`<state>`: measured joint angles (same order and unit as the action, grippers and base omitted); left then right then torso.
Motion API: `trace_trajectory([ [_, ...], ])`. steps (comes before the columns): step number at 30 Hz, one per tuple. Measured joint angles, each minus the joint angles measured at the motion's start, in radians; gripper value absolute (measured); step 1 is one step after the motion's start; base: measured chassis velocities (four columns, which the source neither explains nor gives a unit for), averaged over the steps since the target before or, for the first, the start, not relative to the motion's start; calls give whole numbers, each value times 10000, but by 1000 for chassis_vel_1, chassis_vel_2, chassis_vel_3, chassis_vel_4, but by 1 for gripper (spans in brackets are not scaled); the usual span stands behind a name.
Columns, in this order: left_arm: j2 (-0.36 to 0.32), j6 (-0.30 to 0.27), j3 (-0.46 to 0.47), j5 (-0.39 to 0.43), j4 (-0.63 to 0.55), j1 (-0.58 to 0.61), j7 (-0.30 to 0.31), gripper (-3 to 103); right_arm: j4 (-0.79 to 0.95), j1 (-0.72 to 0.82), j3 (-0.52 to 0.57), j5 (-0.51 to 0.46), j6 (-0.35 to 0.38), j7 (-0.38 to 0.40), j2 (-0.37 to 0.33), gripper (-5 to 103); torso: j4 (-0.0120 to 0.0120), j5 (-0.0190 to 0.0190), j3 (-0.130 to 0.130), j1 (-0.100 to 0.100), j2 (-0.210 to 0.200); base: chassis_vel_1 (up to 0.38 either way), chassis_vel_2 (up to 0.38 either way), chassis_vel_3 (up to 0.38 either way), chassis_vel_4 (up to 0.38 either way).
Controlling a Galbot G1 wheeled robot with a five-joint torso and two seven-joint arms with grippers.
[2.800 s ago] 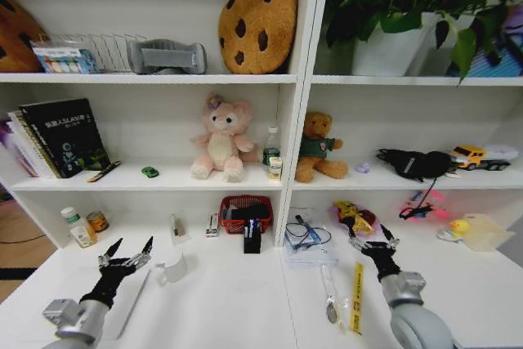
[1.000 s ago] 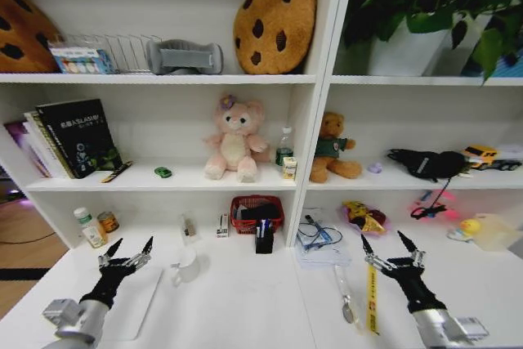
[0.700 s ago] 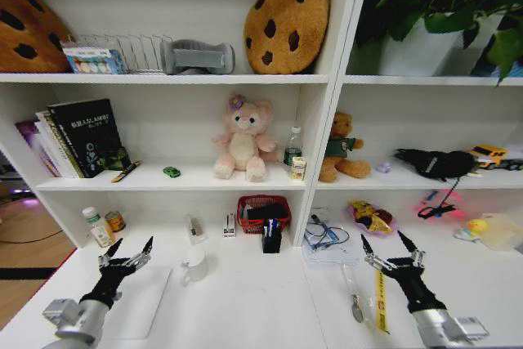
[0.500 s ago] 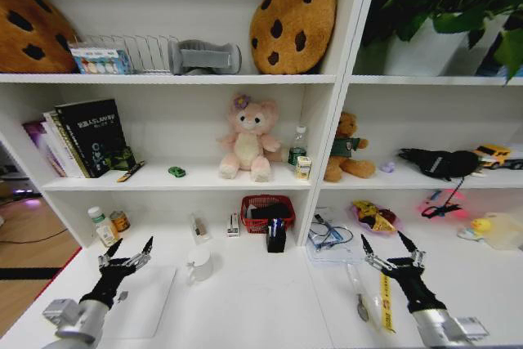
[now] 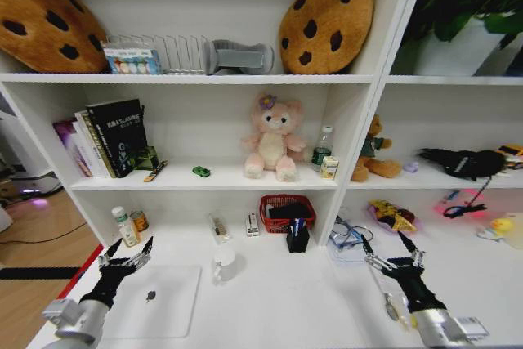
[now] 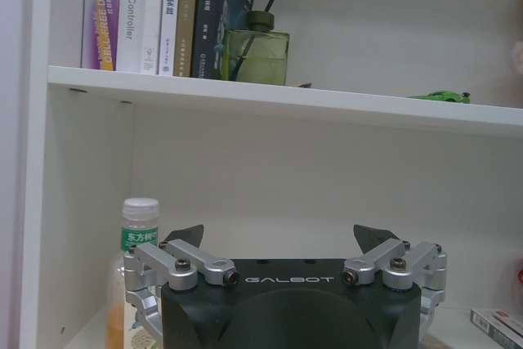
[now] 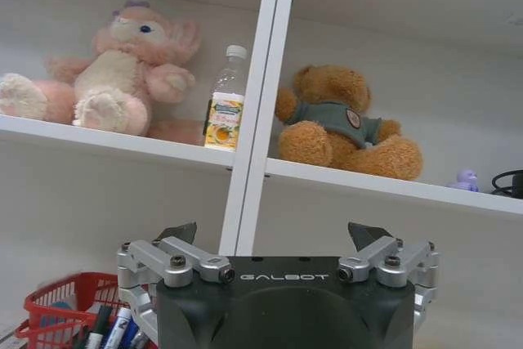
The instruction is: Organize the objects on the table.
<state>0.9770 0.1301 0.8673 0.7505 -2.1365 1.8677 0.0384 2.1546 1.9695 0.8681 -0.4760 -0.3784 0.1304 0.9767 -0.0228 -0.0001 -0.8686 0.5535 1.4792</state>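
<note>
A slim silver laptop (image 5: 159, 314) with a dark logo lies shut on the white table (image 5: 278, 308) at the front left. My left gripper (image 5: 127, 252) hovers open over the laptop's near left corner; it also shows open in the left wrist view (image 6: 278, 236). A tiny green toy car (image 5: 200, 171) (image 6: 441, 96) sits on the shelf above. Pens stand in a black holder (image 5: 297, 236) in front of a red basket (image 5: 286, 208) (image 7: 65, 304). My right gripper (image 5: 392, 248) (image 7: 278, 233) is open above the table's right side, holding nothing.
A white mug (image 5: 222, 266) stands right of the laptop. A small bottle and a can sit at the back left. Books (image 5: 110, 136), a pink plush (image 5: 274, 138) and a brown bear (image 5: 374, 153) fill the shelf. Wooden floor (image 5: 33, 284) lies beyond the table's left edge.
The whole picture has slid right, so the camera has moved left along the table. The laptop now shows in full. Both grippers keep their open pose.
</note>
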Motion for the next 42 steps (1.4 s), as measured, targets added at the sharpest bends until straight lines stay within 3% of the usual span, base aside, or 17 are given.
trace_trajectory([
  [29,0,0,0,0,0,0,0,100,0,1,0,0,0,0,0,100,1,1,0,0,0,135,135,-138,-135],
  [42,0,0,0,0,0,-1,0,100,-1,0,0,0,0,1,0,100,0,2,0,0,0,22,24,-16,-22],
])
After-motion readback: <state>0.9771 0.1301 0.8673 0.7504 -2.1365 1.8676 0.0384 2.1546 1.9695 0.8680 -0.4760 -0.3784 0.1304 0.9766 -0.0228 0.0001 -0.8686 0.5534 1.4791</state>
